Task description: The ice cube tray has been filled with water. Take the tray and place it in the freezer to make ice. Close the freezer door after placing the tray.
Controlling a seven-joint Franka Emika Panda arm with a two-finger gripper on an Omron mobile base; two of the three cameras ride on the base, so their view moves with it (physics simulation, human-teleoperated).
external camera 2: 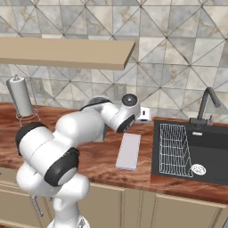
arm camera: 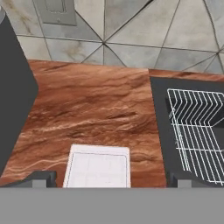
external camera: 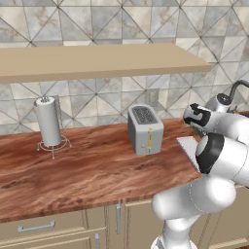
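Observation:
The ice cube tray [external camera 2: 128,151] is a long, pale, flat rectangle lying on the wooden counter between the toaster and the sink. It also shows in the left base view [external camera: 186,147], and its far end sits at the bottom of the hand view [arm camera: 98,166]. My gripper [arm camera: 113,178] hovers above the tray's far end and is open. Its two dark fingertips stand wide apart on either side of the tray with nothing between them. In the right base view the arm bends over the counter, with the hand [external camera 2: 141,115] above the tray. The freezer and its door are out of view.
A silver toaster [external camera: 145,129] stands just left of the tray. A paper towel holder [external camera: 49,124] is further left. The black sink [external camera 2: 209,147] with a wire rack [external camera 2: 175,149] and a faucet [external camera 2: 207,103] lies to the right. A wooden shelf [external camera: 97,59] hangs overhead.

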